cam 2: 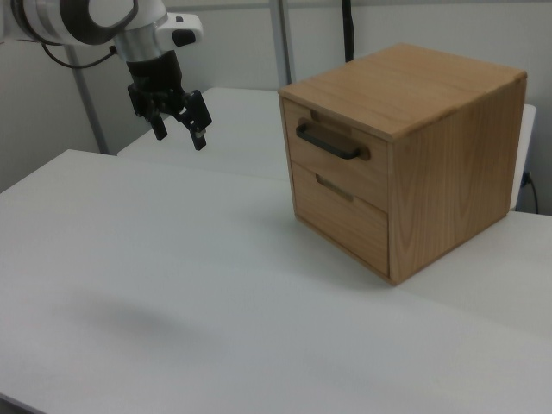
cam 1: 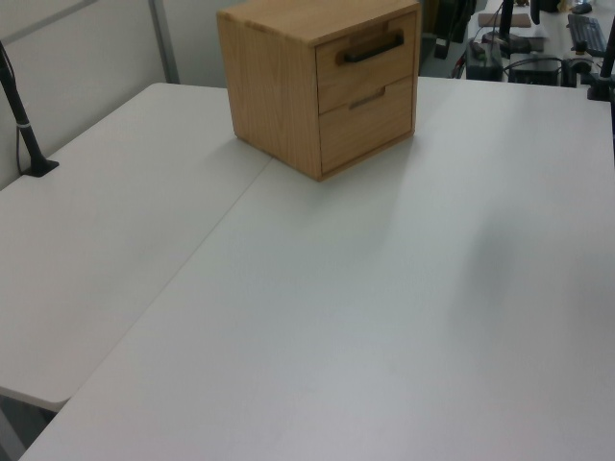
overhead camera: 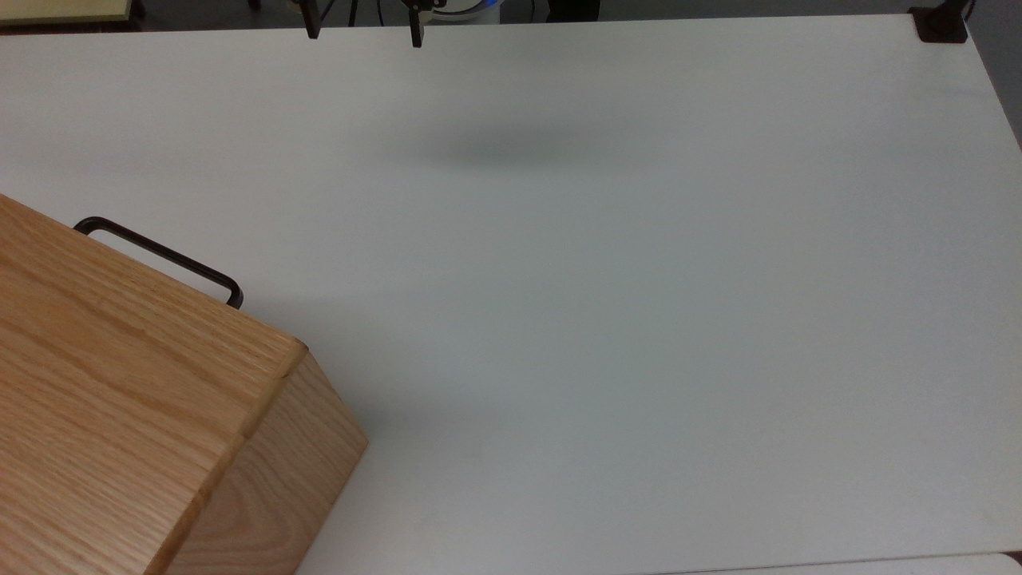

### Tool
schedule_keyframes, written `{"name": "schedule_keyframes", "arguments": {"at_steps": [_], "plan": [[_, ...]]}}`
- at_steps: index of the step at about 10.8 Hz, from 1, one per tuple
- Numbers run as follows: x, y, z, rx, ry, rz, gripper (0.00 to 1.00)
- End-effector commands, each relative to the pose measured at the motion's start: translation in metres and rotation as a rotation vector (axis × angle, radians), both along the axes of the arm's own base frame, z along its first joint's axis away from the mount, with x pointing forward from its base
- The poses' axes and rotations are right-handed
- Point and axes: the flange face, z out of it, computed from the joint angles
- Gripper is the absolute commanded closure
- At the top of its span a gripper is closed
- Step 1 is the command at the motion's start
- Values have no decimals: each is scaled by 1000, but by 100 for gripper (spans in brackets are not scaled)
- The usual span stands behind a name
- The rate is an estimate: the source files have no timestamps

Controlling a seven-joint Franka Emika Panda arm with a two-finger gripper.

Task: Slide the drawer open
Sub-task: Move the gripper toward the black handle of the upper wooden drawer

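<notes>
The drawer point(cam 2: 338, 169) is the upper one in a light oak cabinet point(cam 2: 448, 172) and sits shut, flush with the cabinet front. Its long black bar handle point(cam 2: 328, 144) runs across the front panel. In the left view the drawer point(cam 1: 360, 69) faces right, with its handle point(cam 1: 370, 48) near the top. From the top view the handle point(overhead camera: 160, 259) juts out past the cabinet top point(overhead camera: 104, 383). My gripper point(cam 2: 180, 138) hangs open and empty above the table, well to the right view's left of the cabinet. Its two fingertips point(overhead camera: 312, 32) show at the top view's upper edge.
A second, lower drawer point(cam 2: 341, 217) with a small notch grip sits below the first. The white table point(overhead camera: 599, 319) stretches wide and bare in front of the cabinet. A black clamp post point(cam 1: 24, 130) stands at the left view's far left edge.
</notes>
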Motion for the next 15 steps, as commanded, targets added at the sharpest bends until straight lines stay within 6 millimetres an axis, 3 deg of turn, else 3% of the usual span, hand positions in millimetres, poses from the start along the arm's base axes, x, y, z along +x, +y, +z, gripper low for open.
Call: {"name": "schedule_keyframes", "arguments": {"at_steps": [1,10,13,15], "plan": [[-8,-2,4,16,6,17,0],[-10,-3,1,16,27,26,0],[-11,-23,-1,14,43,-23,0],[-13,-24,1,23,43,-115,0]]}}
